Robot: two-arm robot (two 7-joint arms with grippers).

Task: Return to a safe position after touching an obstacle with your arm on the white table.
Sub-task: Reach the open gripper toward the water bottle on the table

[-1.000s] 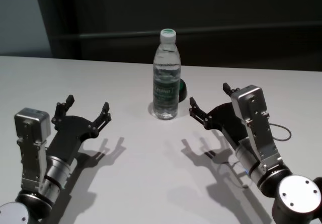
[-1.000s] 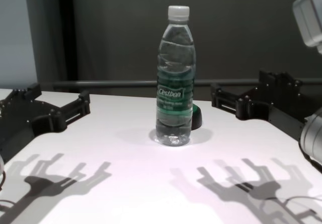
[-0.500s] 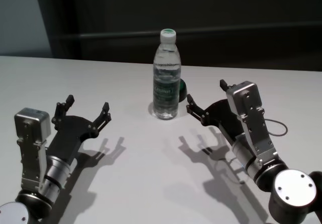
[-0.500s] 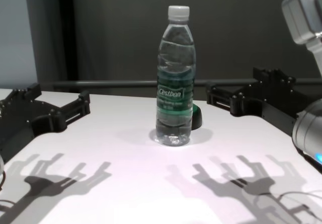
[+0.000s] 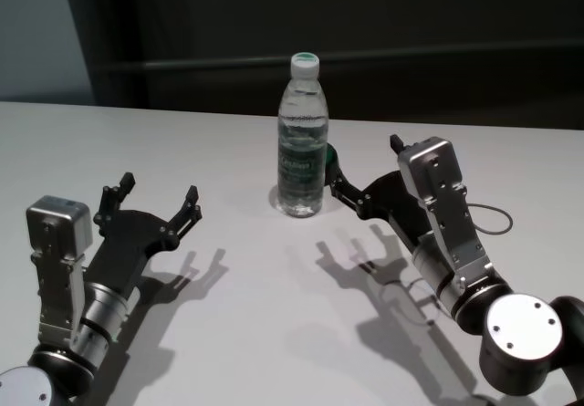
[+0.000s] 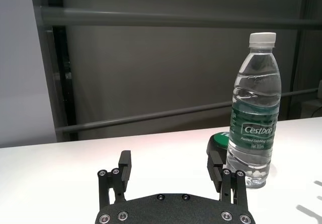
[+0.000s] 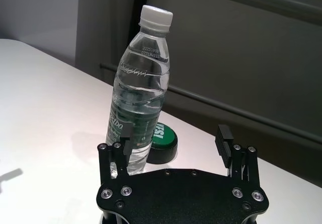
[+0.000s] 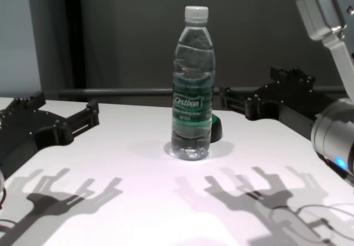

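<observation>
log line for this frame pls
right gripper: open, beside water bottle | bottle: upright on white table | left gripper: open, parked

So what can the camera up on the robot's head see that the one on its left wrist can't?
Only the head view shows both arms: the right gripper, jaws open, close beside the bottle, with the silver wrist housing behind it. Only the left wrist view shows the "Cestbon" lettering clearly. Both show the tall clear plastic water bottle with its white cap, upright on the white table, the dark green round object behind it, and the open left gripper.
</observation>
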